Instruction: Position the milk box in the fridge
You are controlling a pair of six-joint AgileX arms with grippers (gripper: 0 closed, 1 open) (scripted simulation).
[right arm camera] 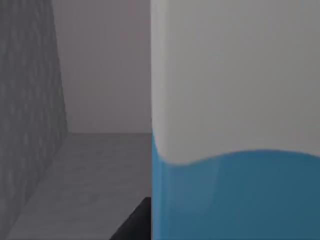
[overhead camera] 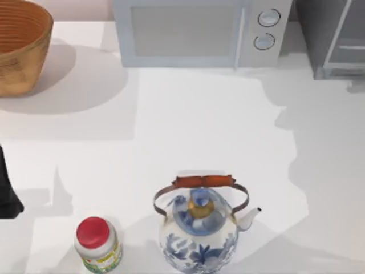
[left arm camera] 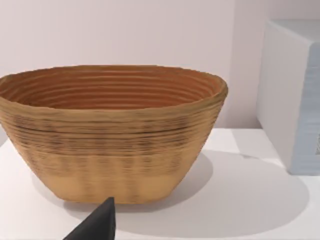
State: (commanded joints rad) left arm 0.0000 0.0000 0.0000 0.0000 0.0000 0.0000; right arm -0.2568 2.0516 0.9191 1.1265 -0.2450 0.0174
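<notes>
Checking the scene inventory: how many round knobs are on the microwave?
2. Both sit on the microwave's right-hand panel in the top view: the upper knob directly above the lower knob. None appears hidden.

AgileX left arm (overhead camera: 8, 191), seen from above at the table's left edge: a matt black, hard-shelled body, narrow along its upper stretch and widening below into an angular, slanted corner, its surface plain and uniformly dark. In the left wrist view, the left gripper (left arm camera: 97, 226) appears as a charcoal-black wedge tapering to a sharp point. One flat face is faintly lighter than the other, and a crisp ridge runs between them. In the right wrist view, the right gripper (right arm camera: 134, 224) appears as a plain black sliver with a straight, slanted edge and a smooth, even finish.
</notes>
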